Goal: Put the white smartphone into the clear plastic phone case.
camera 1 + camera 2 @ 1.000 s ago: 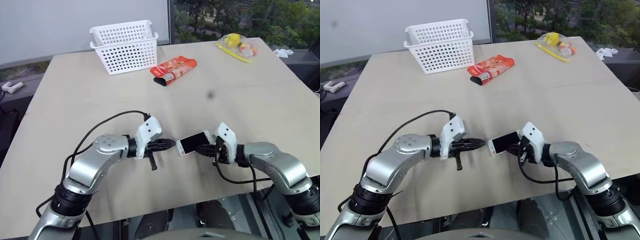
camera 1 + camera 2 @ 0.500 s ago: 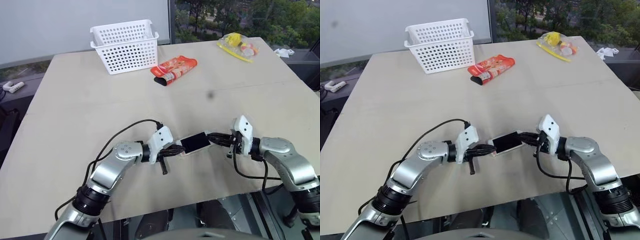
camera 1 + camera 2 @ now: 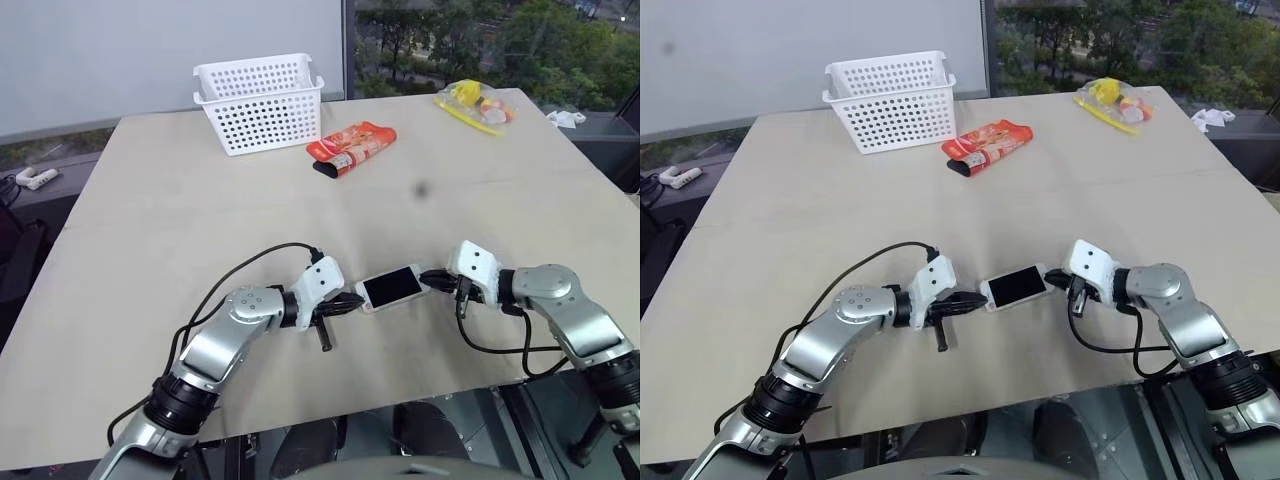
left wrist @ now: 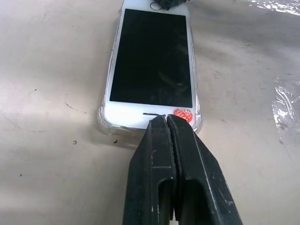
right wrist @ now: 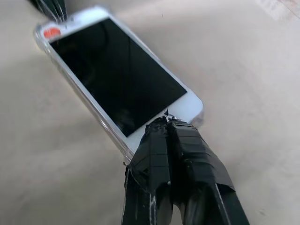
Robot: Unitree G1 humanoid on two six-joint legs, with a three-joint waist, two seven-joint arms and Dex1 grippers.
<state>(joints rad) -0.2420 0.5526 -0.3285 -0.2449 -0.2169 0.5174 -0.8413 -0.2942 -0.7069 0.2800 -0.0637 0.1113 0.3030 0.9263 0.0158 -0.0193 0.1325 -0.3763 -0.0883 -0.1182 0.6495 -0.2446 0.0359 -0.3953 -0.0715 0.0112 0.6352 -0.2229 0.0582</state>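
Observation:
The white smartphone [image 3: 392, 287] lies flat on the table with its black screen up, near the front edge. It sits inside the clear plastic phone case [image 4: 101, 121], whose transparent rim shows around its sides and corners [image 5: 111, 135]. My left gripper [image 3: 352, 300] is shut, its tips resting on the phone's end that bears a small red sticker [image 4: 183, 114]. From the other side my right gripper [image 3: 432, 281] is shut too, its tips pressing on the opposite white bezel [image 5: 186, 104]. Neither gripper clasps the phone.
A white perforated basket [image 3: 260, 103] stands at the back. A red snack pouch [image 3: 352, 146] lies right of it. A clear bag with yellow contents [image 3: 474, 101] sits at the far right corner. The table's front edge [image 3: 330, 410] runs close below both arms.
A second ago the right gripper was over the right end of the flat phone. Now the phone still lies flat, screen up, with both shut grippers at its ends. The right wrist rolled, and the camera shifted slightly.

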